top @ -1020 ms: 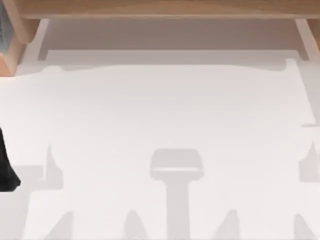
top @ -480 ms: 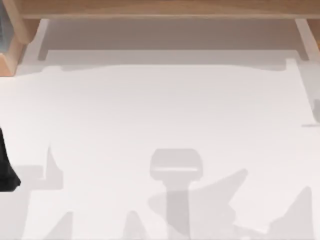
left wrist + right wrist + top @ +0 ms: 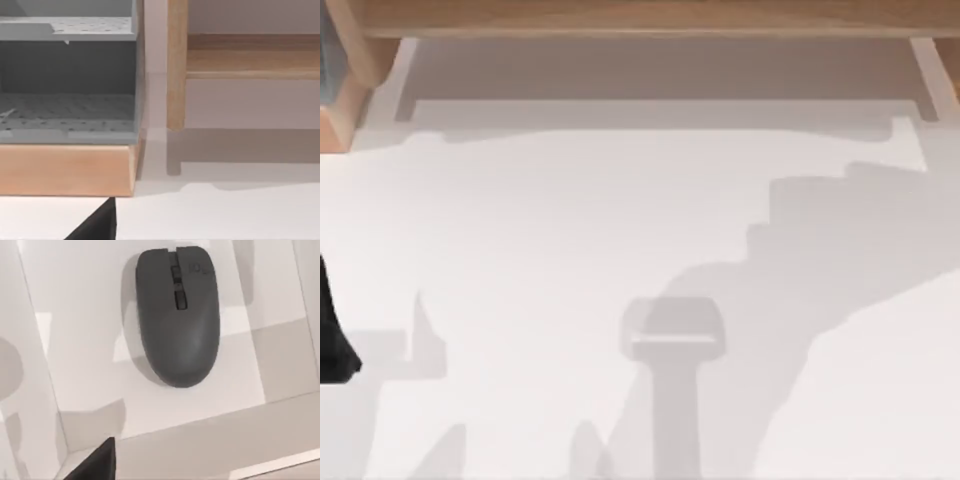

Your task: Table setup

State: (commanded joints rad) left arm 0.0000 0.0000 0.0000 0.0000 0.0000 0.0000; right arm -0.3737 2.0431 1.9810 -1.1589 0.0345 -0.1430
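The table [image 3: 550, 230] is a plain white top that spans the top view and carries only shadows. A dark grey computer mouse [image 3: 177, 315] lies flat on a white surface in the right wrist view, straight ahead of that camera, with nothing touching it. A black wedge of my right gripper [image 3: 95, 462] pokes in at that picture's lower edge, well short of the mouse. My left arm [image 3: 332, 330] stays at the table's left edge. A black wedge of my left gripper [image 3: 97, 225] hangs over the white top, in front of a wooden base.
A wooden frame [image 3: 640, 18] runs along the far edge, with posts at both far corners. A grey perforated rack [image 3: 67, 75] on a wooden base [image 3: 65, 170] stands at the far left. A wide arm shadow [image 3: 820, 270] crosses the table's right half.
A large shadow has swept from the table's lower right up across its right half toward the far right corner. The left arm has stayed put.
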